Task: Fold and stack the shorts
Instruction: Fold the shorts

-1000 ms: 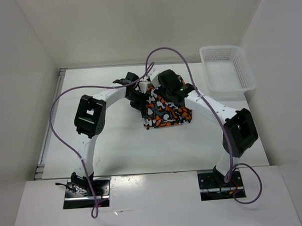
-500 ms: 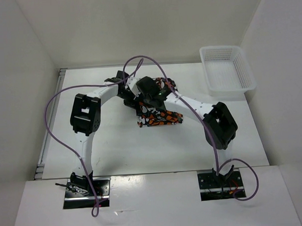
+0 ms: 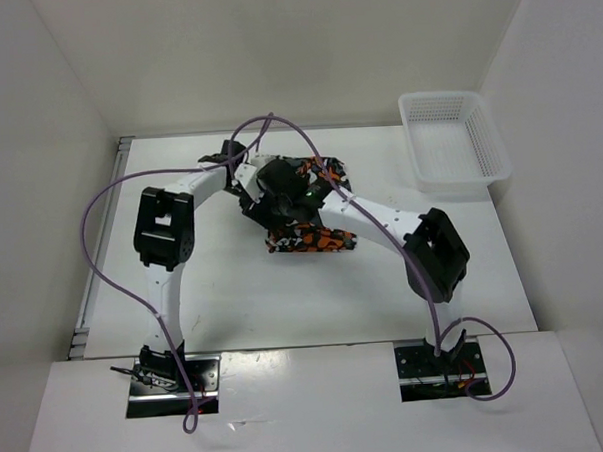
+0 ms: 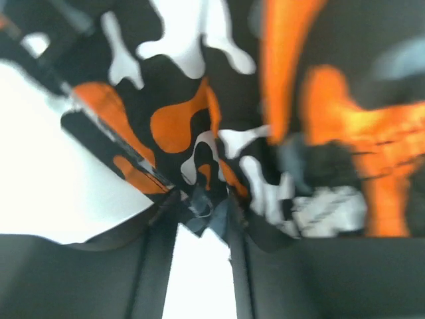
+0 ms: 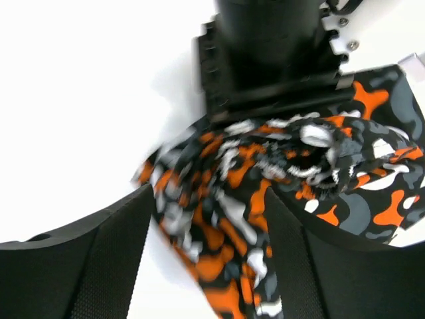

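- Since a second ago both arms have swung leftward over the table (image 3: 214, 290). The right arm (image 3: 438, 250) has drawn its elbow in the most, and the shorts (image 3: 307, 238) have gone left with them, now bunched tighter.
- From above, the left arm (image 3: 164, 232) bends in towards the middle, and its wrist meets the right arm's wrist over the cloth. Neither pair of fingertips can be seen from there.
- The left wrist view is blurred and filled almost wholly by fabric. The left gripper (image 4: 202, 207) has its fingers (image 4: 86, 279) narrowly set, with a small fold of hem pinched at the tips. A white slit of table shows between them lower down.
- The shorts are printed in orange, black, grey and white blotches. From above, a crumpled band lies on the table just left of centre. Another part shows beyond the wrists, towards the far side. How many layers there are cannot be told.
- The right gripper (image 5: 207, 199) has its fingers (image 5: 109, 259) moderately apart. A gathered wad of the shorts shows in the gap but lies loose, so it is not clamped on the cloth. The black wrist of the left arm looms above, cut off by the top edge.
- A white mesh basket (image 3: 498, 142) sits at the far right corner, well apart from the shorts.
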Controlling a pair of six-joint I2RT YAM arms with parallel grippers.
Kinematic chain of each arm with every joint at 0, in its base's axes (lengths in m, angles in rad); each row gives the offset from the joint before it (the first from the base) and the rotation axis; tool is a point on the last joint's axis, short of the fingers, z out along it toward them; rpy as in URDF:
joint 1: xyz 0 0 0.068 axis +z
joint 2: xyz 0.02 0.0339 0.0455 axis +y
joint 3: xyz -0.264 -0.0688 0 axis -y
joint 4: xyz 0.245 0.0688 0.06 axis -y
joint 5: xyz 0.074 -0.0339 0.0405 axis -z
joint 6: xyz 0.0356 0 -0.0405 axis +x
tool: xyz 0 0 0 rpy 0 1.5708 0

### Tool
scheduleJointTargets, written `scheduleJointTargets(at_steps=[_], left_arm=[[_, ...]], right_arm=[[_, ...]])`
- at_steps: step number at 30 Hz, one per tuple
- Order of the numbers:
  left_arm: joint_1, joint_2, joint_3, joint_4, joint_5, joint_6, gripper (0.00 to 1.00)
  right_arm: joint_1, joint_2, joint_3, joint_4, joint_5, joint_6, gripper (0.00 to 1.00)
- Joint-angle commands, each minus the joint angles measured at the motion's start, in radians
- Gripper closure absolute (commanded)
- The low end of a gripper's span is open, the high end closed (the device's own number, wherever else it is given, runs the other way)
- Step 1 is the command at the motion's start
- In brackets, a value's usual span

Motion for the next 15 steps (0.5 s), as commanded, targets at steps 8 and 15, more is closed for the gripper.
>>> scheduleJointTargets(at_steps=[8,15], left_arm=[[0.135,-0.158,0.133,-0.172,-0.176,0.031,0.41],[0.076,-0.193,0.260,-0.178,-0.185,0.031,0.27]], right_arm=[[0.025,-0.328,-0.101,-0.003,-0.029,-0.077,0.29],[-0.013,-0.348,-0.425,0.140,0.014,-0.162,0.34]])
